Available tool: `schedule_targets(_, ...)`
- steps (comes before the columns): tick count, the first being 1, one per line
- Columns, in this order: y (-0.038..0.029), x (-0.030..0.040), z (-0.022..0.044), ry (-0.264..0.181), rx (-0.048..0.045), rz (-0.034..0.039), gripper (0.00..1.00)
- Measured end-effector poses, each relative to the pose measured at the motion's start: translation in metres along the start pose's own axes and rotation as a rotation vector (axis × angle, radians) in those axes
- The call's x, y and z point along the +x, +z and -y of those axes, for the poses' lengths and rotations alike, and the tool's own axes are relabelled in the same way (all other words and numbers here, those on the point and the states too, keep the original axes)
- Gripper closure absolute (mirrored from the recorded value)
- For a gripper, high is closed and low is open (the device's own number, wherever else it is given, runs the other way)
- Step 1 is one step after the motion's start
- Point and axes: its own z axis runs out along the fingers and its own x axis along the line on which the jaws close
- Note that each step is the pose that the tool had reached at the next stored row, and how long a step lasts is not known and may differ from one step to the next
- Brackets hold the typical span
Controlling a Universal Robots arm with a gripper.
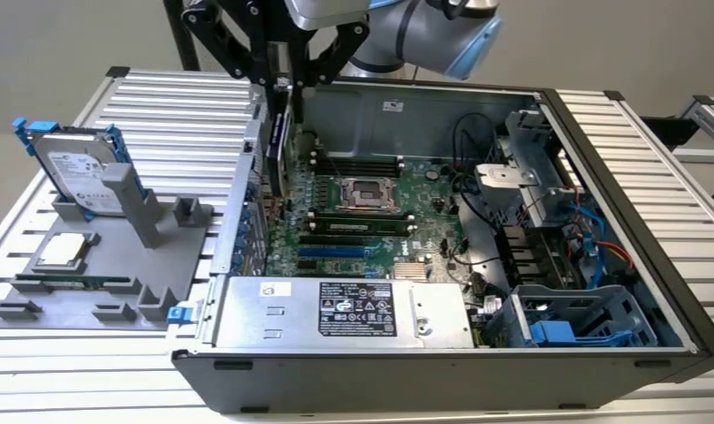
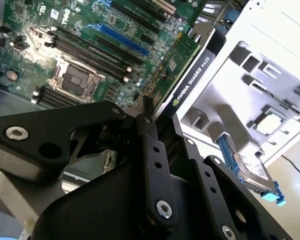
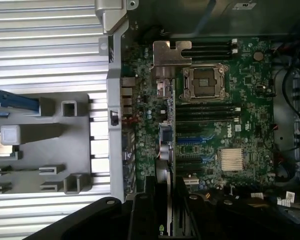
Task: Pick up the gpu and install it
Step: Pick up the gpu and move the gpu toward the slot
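the end effector point(image 2: 151, 117) is clamped on the gpu point(image 2: 189, 75), held on edge over the motherboard point(image 2: 90, 45) inside the open case point(image 1: 451, 380), near its rear wall. farther off, the hard drive point(image 1: 80, 172) stands in a grey holder point(image 1: 156, 265) on the table point(image 1: 156, 97).

Ribbed silver table point(image 1: 156, 97), grooves running across from left to right. On it, at the exterior view's left and toward the near edge, a flat grey holder point(image 1: 72, 305). Just beside that, to the exterior view's right, an open black case point(image 1: 451, 389), lying on its side and reaching from the near edge almost to the far one. Bare table at the far left and along the case's right flank. In the first wrist view, holder point(image 3: 90, 135) close against the case wall point(image 3: 115, 100).
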Motion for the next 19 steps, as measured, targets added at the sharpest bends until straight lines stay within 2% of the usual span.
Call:
schedule_targets(9, 0.0003, -0.0138, -0.0009, -0.002, -0.0001, -0.0001, 1.0)
schedule_targets(14, 0.0005, -0.019, -0.0012, -0.015, -0.0004, -0.0008, 1.0)
schedule_targets(19, 0.0006, -0.0214, -0.0013, -0.019, -0.0005, -0.001, 1.0)
